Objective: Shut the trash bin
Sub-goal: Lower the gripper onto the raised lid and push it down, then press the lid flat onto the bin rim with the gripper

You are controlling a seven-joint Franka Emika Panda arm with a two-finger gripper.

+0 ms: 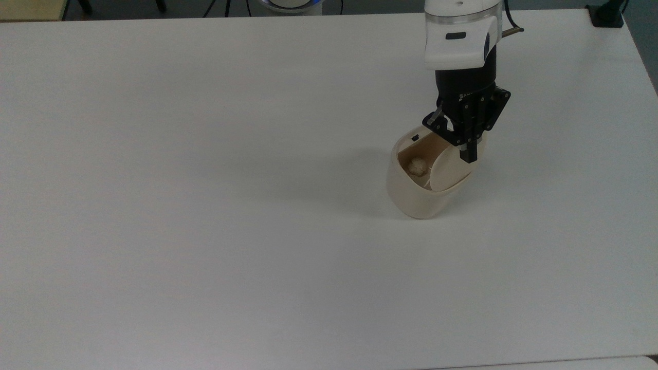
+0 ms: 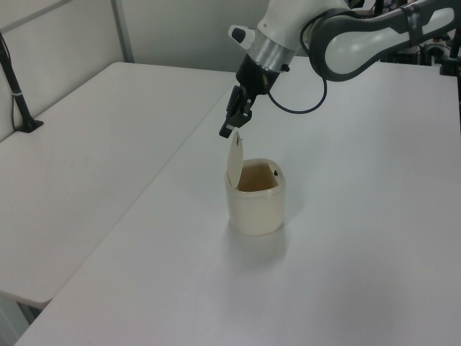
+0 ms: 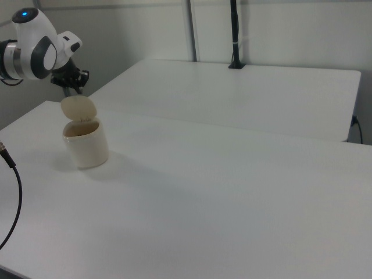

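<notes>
On the white tabletop, toward the top view's right, stands the small cream plastic trash bin, lid upright, the black tool pressed together at its top edge.

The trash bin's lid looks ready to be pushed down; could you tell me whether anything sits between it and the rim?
Nothing visible does. The lid stands upright on the trash bin, the gripper is just above its top edge, and the crumpled wad lies low inside, below the rim.
</notes>
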